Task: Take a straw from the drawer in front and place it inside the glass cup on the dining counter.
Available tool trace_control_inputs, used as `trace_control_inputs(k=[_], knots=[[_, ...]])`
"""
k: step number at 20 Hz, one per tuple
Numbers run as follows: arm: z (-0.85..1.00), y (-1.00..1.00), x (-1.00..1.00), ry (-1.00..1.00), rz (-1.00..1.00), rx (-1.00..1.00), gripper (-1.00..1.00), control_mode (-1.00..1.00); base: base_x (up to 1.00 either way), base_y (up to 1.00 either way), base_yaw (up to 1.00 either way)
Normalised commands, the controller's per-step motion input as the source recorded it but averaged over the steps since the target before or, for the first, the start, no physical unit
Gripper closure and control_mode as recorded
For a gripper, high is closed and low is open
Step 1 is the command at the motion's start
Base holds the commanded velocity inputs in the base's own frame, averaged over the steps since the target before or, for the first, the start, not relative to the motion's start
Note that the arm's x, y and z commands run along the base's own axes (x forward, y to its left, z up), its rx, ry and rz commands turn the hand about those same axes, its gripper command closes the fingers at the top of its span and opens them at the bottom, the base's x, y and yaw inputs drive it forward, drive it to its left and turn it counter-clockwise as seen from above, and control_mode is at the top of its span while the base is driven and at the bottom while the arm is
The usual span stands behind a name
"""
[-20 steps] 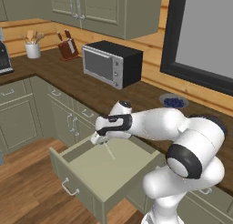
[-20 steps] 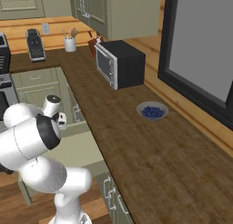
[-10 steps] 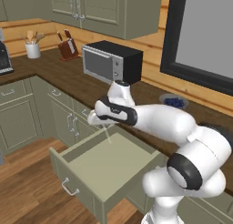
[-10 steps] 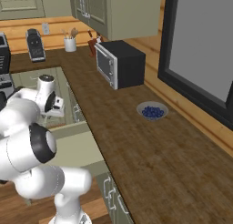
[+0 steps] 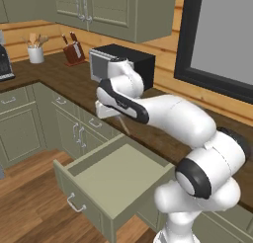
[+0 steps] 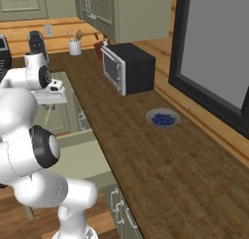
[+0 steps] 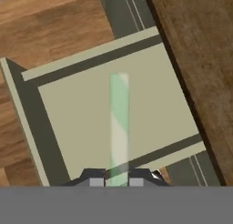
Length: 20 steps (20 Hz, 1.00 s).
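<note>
1. Since a second ago the arm has risen: the claw (image 7: 117, 181) was low inside the drawer (image 5: 121, 174) and now hangs well above it, beside the surface (image 5: 163, 138) edge.
2. The claw is pinched shut on the straw (image 7: 118, 127), which juts straight out from between the tips over the pale drawer floor.
3. Judgement: the pick is done; carrying it to the cup remains.
4. Below the claw the drawer stands open and bare; its walls and front no longer hem the straw in.
5. Behind the claw stands the microwave (image 5: 123, 64); swing away from it, toward the open floor.
</note>
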Motion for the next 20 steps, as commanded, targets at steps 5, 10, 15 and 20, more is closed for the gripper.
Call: trace_control_inputs(k=[5, 10, 15, 20], knots=[[0.05, -0.45, -0.23, 0.00, 0.00, -0.05, 1.00, -1.00, 0.00, 0.00, 0.00], [0.00, -0.16, -0.11, 0.00, 0.00, 0.00, 1.00, 1.00, -0.51, -0.17, 0.00], [0.00, 0.00, 0.00, 0.00, 0.00, 0.00, 1.00, 1.00, -1.00, 0.10, 0.11], [0.00, 0.00, 0.00, 0.00, 0.00, 0.00, 1.00, 1.00, -0.68, 0.77, 0.64]])
